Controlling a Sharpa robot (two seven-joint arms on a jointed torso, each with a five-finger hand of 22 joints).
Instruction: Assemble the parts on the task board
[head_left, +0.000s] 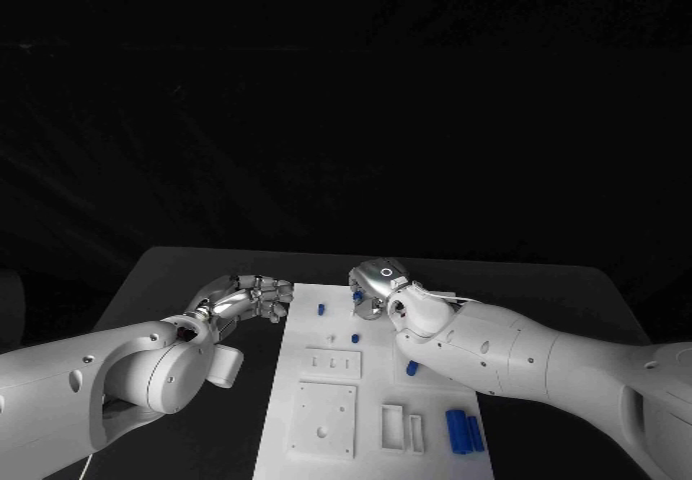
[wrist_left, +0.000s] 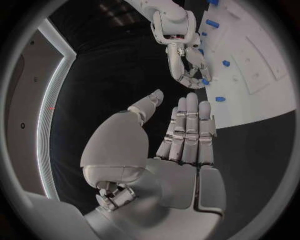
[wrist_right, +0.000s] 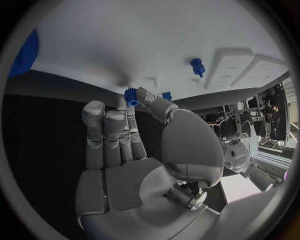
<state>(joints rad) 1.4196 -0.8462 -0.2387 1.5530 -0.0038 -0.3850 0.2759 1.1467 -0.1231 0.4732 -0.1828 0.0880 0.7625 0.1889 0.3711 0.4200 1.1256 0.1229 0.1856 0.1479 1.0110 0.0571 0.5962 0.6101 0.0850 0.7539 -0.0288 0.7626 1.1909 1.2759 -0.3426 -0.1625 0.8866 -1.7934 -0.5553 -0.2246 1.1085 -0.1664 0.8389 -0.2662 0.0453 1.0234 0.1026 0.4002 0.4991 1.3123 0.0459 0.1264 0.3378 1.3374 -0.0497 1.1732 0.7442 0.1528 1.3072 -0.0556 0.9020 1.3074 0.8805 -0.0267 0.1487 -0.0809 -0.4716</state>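
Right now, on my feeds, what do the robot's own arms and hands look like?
Both arms are smooth white shells with rounded joints. The left arm has a large round joint cover and a white block near its wrist. The right arm carries small dark dots. The left hand and right hand are silver, segmented metal; the right hand's back bears a small ring mark.

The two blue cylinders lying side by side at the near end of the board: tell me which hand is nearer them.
Right. The right hand is at the board's far end above the blue cylinders; the left hand is off the task board's opposite edge.
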